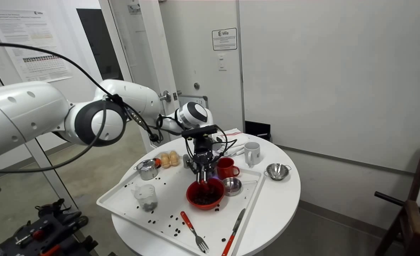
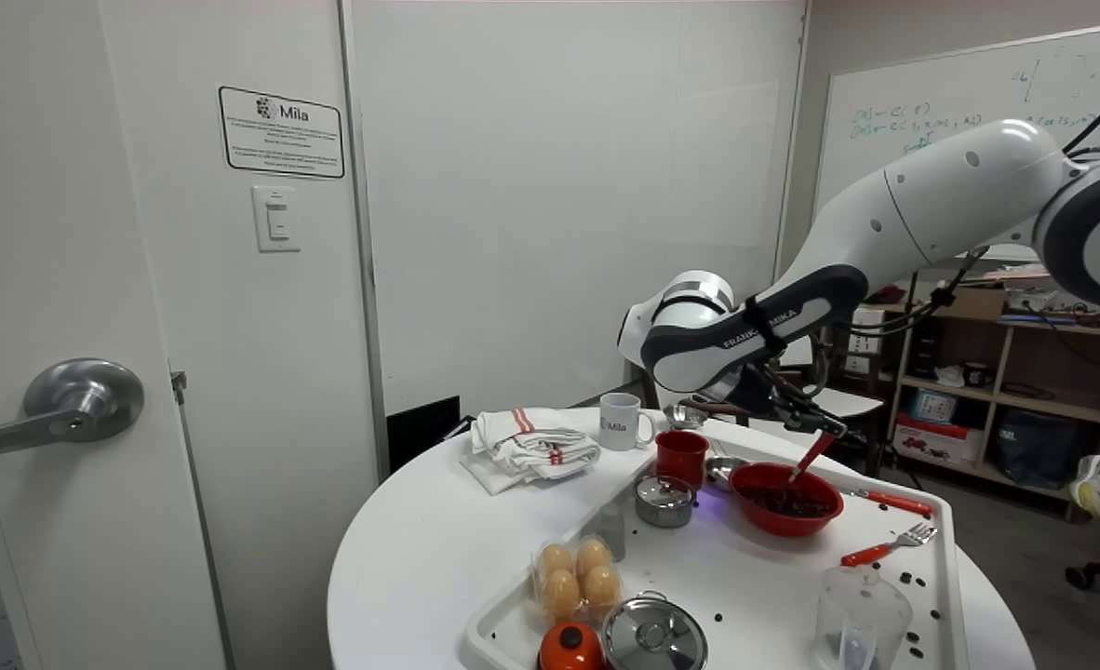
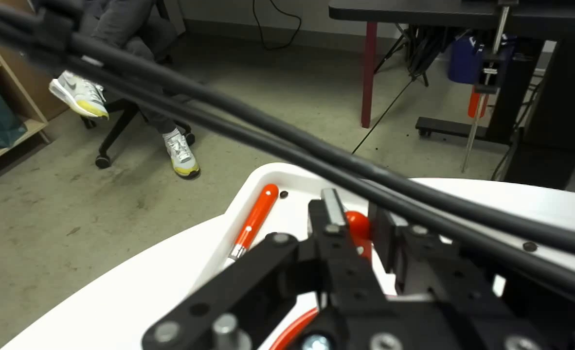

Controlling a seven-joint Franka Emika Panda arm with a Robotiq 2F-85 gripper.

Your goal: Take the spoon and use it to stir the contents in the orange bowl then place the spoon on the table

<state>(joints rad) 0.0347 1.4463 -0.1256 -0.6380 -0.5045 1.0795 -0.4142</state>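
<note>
Spoon (image 2: pixel 811 456) in an exterior view: red handle slants up out of the orange bowl (image 2: pixel 783 526); head hidden, presumably sunk in the dark bean-like contents (image 2: pixel 794 505). Unclear whether the shaft touches the rim. Step judged to be stirring; setting down on the table (image 2: pixel 410 558) comes after.

Wrist view: fingers (image 3: pixel 334 208) narrow and clamped on the spoon, a rounded part of its handle showing between them. Hold looks high on the handle, so the spoon should act as a long lever and may twist in the grip. Suggest slow, small circles, light sideways push, head shallow enough not to scrape the bottom.

In an exterior view: small steel bowl (image 1: pixel 232 186) just beside the orange bowl, red mug (image 1: pixel 226 168) just behind it, fork (image 1: pixel 194 231) and knife (image 1: pixel 233 233) in front of it on the white tray (image 1: pixel 172 199). Dark bits (image 1: pixel 217 209) lie loose around the orange bowl; spilling looks a real risk: stay inside the rim. Short strokes on the side toward the mug. A hard shove at the rim would probably slide the orange bowl along the tray. To finish: lift straight up, let clinging pieces drop off over the orange bowl, lower the spoon flat until it meets the table, then release.
</note>
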